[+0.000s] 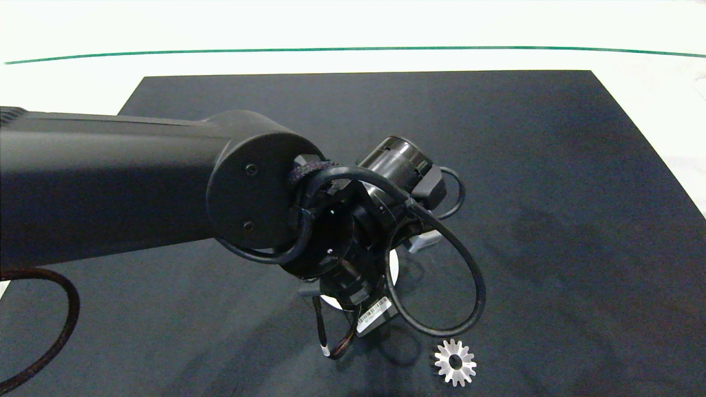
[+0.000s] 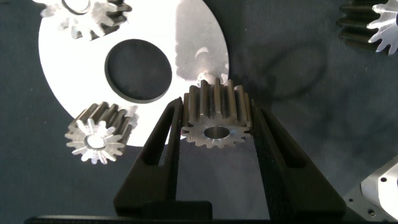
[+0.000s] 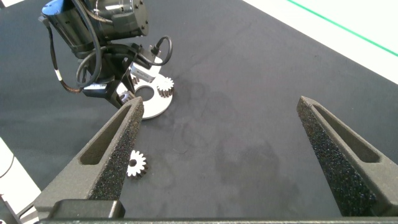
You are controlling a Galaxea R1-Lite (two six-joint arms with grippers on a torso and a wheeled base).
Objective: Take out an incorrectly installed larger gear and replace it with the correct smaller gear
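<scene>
My left gripper [image 2: 214, 127] is clenched on the smaller gear [image 2: 216, 117], one dark finger pressed to each side of its blunt teeth, the wide centre hole facing my wrist camera. I hold it at the edge of the round white plate [image 2: 186, 43], right by a small pin [image 2: 207, 77] that stands on the plate. The plate has a large dark hole [image 2: 138, 70] in its middle. Another blunt-toothed gear [image 2: 99, 132] sits at the plate's rim to one side, and a third [image 2: 90, 15] rests on the plate farther along.

The larger gear [image 1: 455, 361], with its long pointed teeth, lies flat on the black mat [image 1: 551, 193], apart from the plate and nearer the front edge.

My right gripper [image 3: 239, 168] hangs above the mat well away from the plate, its foam-faced fingers spread wide with nothing between them.
</scene>
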